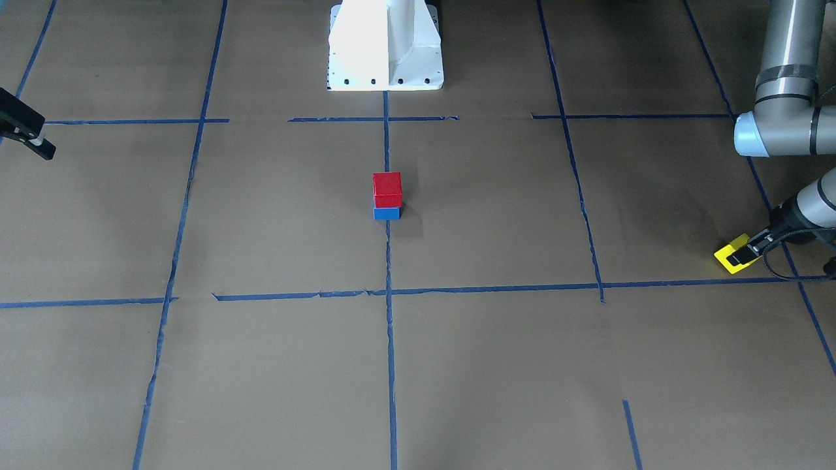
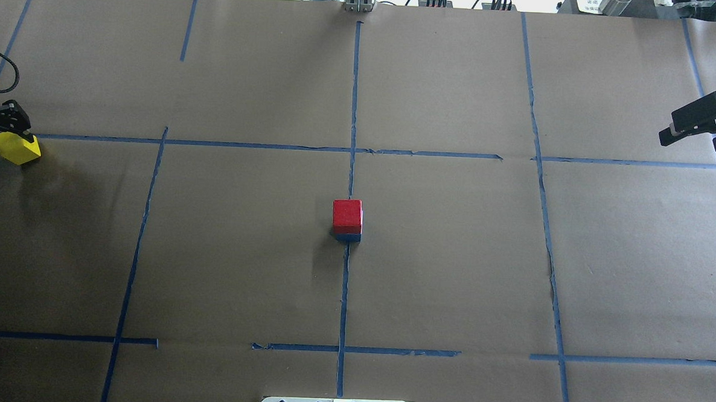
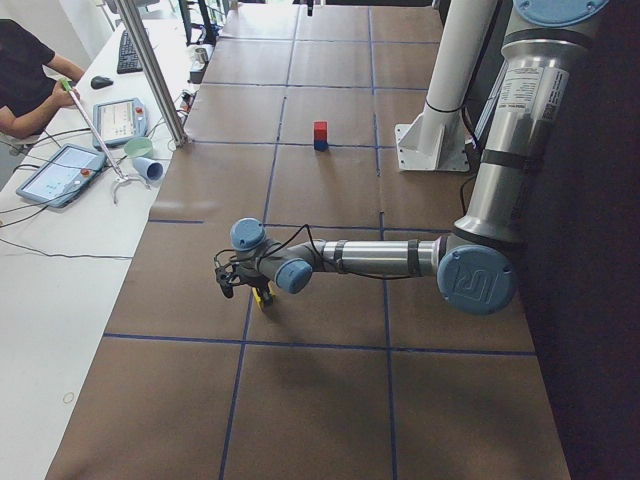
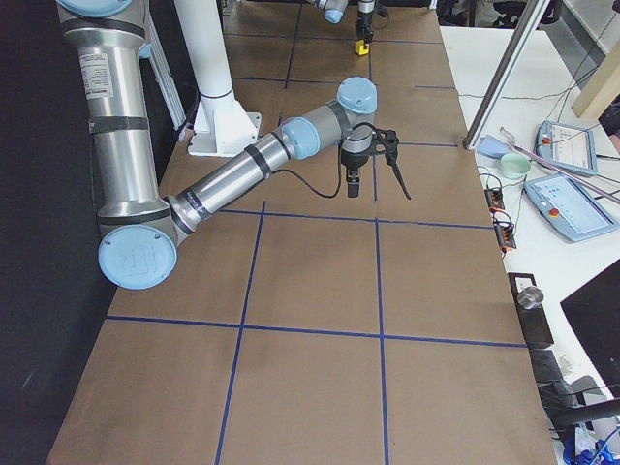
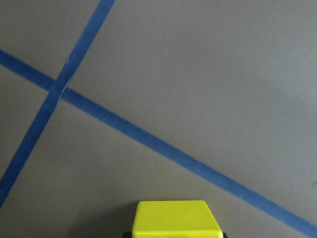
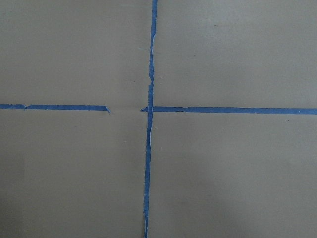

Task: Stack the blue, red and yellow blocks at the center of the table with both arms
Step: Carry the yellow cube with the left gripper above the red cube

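Exterior front-facing view: what is seen on the surface?

Brown paper (image 1: 261,215) is spread over the table and marked into squares by blue tape (image 1: 389,339). At the centre the red block (image 1: 386,188) is set on the blue block (image 1: 386,213), in line with the white pedestal (image 1: 385,46). At the right edge the yellow block (image 1: 725,256) is clamped by the left gripper (image 1: 743,256).

And in the overhead exterior view?

The stack is seen on the centre tape line. The yellow block is held far out at the left edge, well apart from the stack. Whether it touches the paper cannot be told. The right gripper (image 2: 690,143) is seen at the far right with its jaws spread apart.

What is added by the side views?

From exterior left, a white bench (image 3: 60,300) is seen beside the table, opposite the robot. Tablets (image 3: 60,172) are laid on it and an operator (image 3: 25,80) is seated there. From exterior right, the near arm's fingers are seen parted above the paper.

And by the wrist cameras?

In the left one the yellow block is seen at the bottom edge, near crossing tape. In the right one paper and a tape cross are shown.
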Action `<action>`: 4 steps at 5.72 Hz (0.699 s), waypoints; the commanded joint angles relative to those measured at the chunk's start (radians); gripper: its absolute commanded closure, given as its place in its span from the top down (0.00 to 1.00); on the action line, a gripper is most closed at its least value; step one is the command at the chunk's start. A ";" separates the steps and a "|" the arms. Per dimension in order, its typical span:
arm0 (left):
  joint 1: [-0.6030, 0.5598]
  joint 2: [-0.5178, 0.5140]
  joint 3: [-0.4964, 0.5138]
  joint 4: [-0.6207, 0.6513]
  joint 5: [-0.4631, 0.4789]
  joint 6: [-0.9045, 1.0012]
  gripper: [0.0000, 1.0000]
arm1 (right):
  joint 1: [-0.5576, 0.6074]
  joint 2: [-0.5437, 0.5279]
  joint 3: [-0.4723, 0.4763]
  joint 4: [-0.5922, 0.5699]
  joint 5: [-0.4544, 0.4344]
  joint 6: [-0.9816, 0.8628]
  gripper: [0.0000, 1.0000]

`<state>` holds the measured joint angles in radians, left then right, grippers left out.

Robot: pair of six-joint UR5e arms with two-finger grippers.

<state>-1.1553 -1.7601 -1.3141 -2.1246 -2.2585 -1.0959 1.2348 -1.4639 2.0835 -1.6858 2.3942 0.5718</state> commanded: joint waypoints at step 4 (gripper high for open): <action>0.286 -0.362 -0.461 0.553 0.033 -0.008 0.00 | 0.069 -0.016 -0.032 -0.003 0.006 -0.104 1.00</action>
<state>-0.9596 -2.0249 -1.6755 -1.7501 -2.2414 -1.0984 1.2778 -1.4689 2.0587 -1.6874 2.3973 0.5045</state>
